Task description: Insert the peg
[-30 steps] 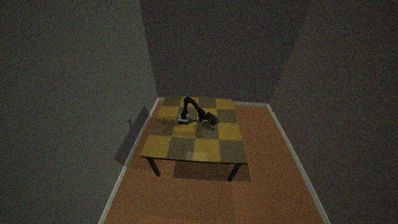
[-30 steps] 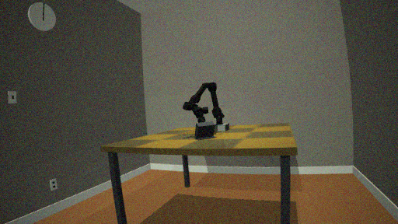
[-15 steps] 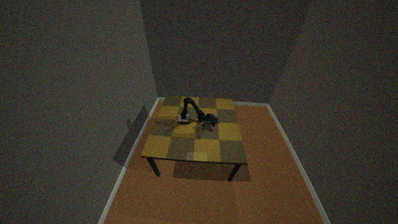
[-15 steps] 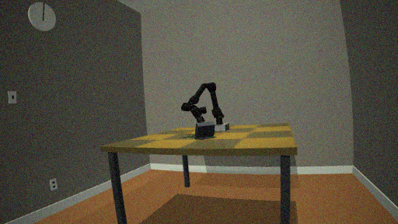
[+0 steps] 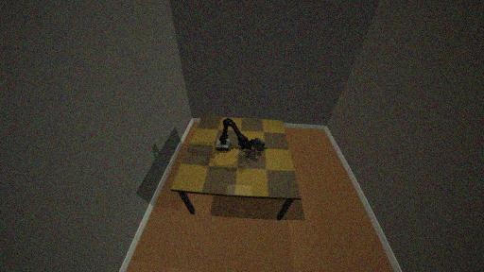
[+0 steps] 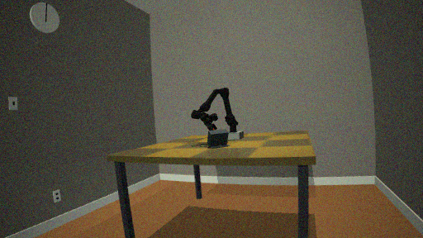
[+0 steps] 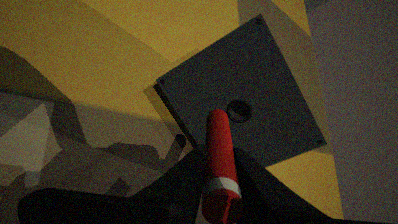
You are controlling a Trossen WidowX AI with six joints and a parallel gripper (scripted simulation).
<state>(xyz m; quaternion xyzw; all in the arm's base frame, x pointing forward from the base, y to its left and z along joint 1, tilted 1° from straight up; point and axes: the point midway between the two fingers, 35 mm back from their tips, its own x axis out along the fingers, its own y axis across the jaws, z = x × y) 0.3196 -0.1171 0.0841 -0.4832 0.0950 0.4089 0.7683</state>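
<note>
The checkered yellow-and-gray counter [image 5: 251, 181] [image 6: 285, 149] is the biggest thing, standing on dark legs. On it, the black arm [image 5: 234, 130] [image 6: 226, 103] bends up and over from a pale base [image 5: 222, 147] [image 6: 236, 135]. Near that base sits a dark block [image 6: 217, 138] [image 7: 270, 65], a round hole [image 7: 239, 111] in its sloped face. The gripper [image 7: 218, 154] is closed around a red peg [image 7: 220, 142] with a pale band; in the wrist view, the peg's far end appears just beside the hole, outside it.
</note>
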